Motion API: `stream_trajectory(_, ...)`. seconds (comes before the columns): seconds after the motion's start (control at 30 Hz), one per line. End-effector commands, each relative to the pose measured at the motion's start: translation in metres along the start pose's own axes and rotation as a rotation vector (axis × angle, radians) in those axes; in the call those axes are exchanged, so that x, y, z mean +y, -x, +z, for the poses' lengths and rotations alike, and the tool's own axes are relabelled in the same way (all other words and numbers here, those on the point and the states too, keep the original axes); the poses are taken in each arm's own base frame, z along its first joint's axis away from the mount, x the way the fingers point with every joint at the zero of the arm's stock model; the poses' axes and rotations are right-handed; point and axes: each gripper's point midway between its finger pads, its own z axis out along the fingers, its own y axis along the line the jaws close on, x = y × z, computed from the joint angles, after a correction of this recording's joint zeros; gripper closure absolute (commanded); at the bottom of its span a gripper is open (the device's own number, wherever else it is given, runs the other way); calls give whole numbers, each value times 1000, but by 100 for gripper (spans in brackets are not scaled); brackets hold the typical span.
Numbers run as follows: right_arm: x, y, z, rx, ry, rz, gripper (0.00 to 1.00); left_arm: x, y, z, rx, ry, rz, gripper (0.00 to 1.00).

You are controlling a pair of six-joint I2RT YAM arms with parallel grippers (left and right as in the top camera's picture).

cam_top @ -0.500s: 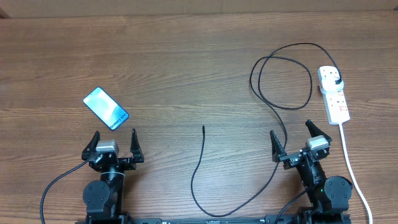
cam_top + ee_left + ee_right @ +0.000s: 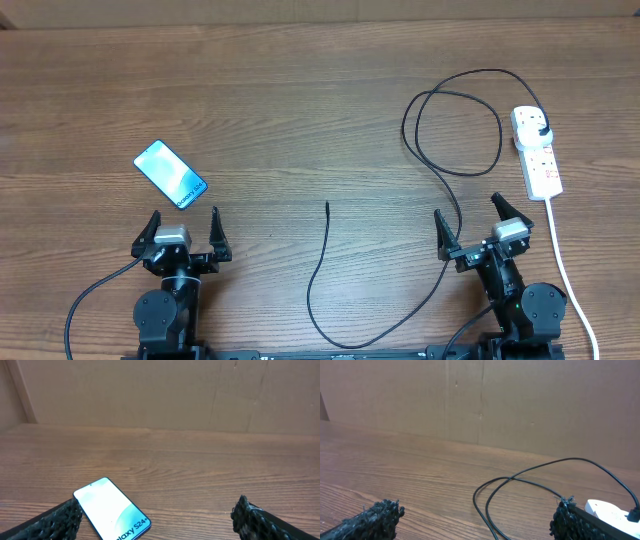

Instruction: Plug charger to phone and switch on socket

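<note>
Both arms are seen parked at the near edge of the table [image 2: 300, 90].

Left gripper [image 2: 183, 214]: fingers spread wide, nothing held. Right gripper [image 2: 466, 206]: likewise released and empty.

Phone [image 2: 170, 174]: laid flat, screen up and lit, set diagonally just beyond the left gripper.

Socket [image 2: 537, 155]: placed at far right, beyond the right gripper, with its white cord [image 2: 566, 265] trailed toward the near edge.

Charger [image 2: 320, 265]: the black plug [image 2: 541, 132] appears seated at the socket's far end. The cable is looped left of the socket, passed close by the right gripper's inner finger and curved along the near edge. It is then brought up to mid-table, where the connector tip [image 2: 327, 205] is left on bare wood, well apart from the phone.

Switch positions cannot be told, as the red switches are too small in the overhead view.
</note>
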Motion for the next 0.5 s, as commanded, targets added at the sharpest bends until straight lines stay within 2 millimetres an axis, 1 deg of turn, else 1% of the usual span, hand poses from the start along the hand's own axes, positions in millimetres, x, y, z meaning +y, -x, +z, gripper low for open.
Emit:
stream_trajectory(0.0,0,-2,0,-5,-1,-3,0,1,0,0,-5,-1,15,0)
stream_trajectory(0.47,0,-2,0,-5,-1,-3,0,1,0,0,-5,-1,15,1)
